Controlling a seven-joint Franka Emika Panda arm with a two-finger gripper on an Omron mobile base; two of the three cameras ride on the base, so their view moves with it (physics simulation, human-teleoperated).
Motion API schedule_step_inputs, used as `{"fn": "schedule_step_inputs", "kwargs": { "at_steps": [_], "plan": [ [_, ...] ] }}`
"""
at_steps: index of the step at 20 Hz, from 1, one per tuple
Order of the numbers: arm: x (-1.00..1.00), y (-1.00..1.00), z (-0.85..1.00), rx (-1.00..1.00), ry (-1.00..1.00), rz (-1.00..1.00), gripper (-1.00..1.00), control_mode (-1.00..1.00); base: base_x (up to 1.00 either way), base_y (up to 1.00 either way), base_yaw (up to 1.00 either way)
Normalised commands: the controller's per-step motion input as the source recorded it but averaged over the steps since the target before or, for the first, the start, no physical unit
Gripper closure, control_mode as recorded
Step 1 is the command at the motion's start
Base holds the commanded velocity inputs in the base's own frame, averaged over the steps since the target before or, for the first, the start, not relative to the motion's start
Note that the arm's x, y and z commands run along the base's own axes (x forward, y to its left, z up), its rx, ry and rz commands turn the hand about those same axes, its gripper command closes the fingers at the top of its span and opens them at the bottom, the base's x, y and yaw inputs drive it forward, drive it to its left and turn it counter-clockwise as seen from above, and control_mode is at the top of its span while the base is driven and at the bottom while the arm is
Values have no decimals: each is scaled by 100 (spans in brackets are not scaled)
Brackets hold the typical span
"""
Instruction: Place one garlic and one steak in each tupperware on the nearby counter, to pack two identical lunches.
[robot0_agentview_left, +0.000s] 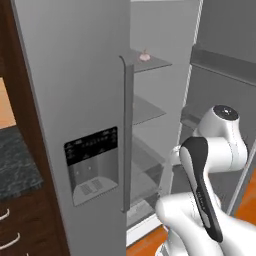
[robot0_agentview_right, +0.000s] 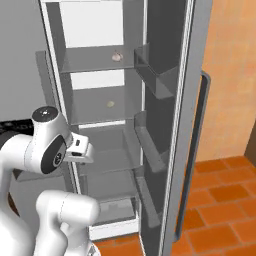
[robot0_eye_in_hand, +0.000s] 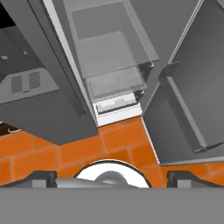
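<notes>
One garlic (robot0_agentview_right: 116, 56), a small pale rounded bulb, rests on the top shelf (robot0_agentview_right: 90, 61) of the open fridge (robot0_agentview_right: 170, 125); a second garlic (robot0_agentview_right: 110, 104) lies on the shelf below. The gripper (robot0_eye_in_hand: 112, 178) is fully spread, empty, pointing down over the orange floor (robot0_eye_in_hand: 87, 148).

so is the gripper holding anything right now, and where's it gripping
Nothing is held. The gripper is open, its fingertips wide apart with a white round part of the robot and the orange floor between them, in front of the open fridge.

kitchen: open fridge (robot0_agentview_right: 165, 125), stone counter (robot0_agentview_left: 15, 160), cabinets (robot0_agentview_left: 20, 225)
</notes>
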Motion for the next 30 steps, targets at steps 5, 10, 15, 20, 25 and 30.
{"fn": "schedule_step_inputs", "kwargs": {
  "at_steps": [5, 10, 15, 20, 25, 30],
  "plan": [
    [0, 0, 0, 0, 0, 0, -100, 100, 65, -34, 28],
    [0, 0, 0, 0, 0, 0, -100, 100, 72, -42, 14],
    [0, 0, 0, 0, 0, 0, -100, 100, 56, -2, 18],
    [0, 0, 0, 0, 0, 0, -100, 100, 34, -1, 15],
    [48, -5, -16, 0, -6, 0, -100, -100, 6, -3, 0],
    [71, 0, -15, 0, -1, -1, -100, -100, 0, 0, 0]
  ]
}}
